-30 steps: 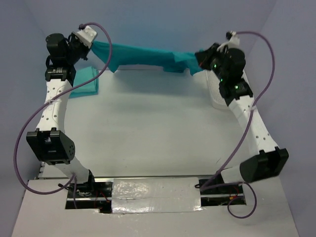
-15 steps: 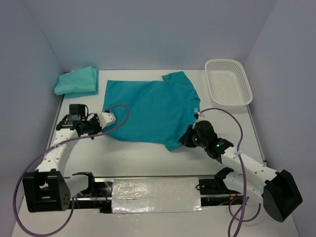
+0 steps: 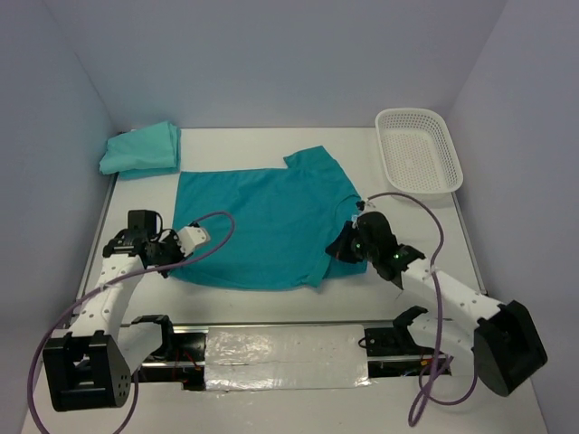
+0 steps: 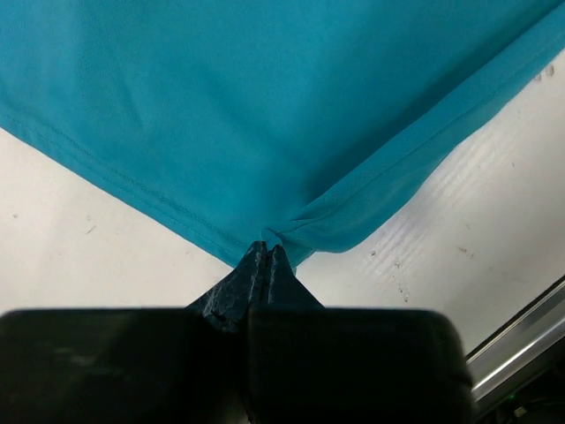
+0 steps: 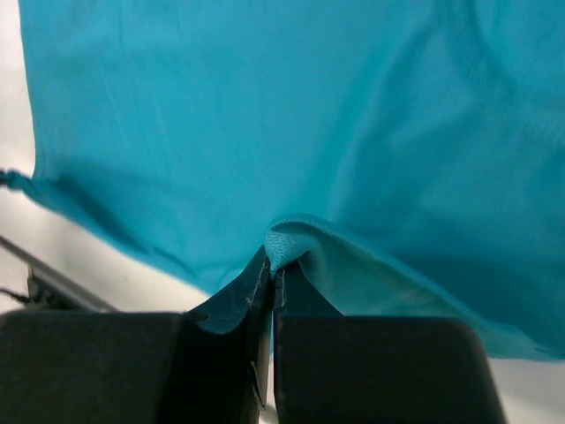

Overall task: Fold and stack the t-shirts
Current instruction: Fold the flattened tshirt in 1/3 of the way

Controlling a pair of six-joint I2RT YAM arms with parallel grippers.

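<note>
A teal t-shirt (image 3: 258, 221) lies spread flat on the white table, one sleeve pointing toward the back right. My left gripper (image 3: 174, 250) is shut on its near left hem corner (image 4: 274, 238), low over the table. My right gripper (image 3: 336, 250) is shut on a pinched fold of the shirt's right edge (image 5: 287, 237). A second, greener t-shirt (image 3: 140, 149) lies folded at the back left corner.
A white lattice basket (image 3: 418, 150) stands at the back right. The metal rail of the arm mounts (image 3: 285, 348) runs along the near edge. Walls enclose the table on the left, back and right.
One second ago both arms held the shirt stretched in the air at the back. Since then they have brought it down flat and dragged it toward the near edge, both still gripping.
</note>
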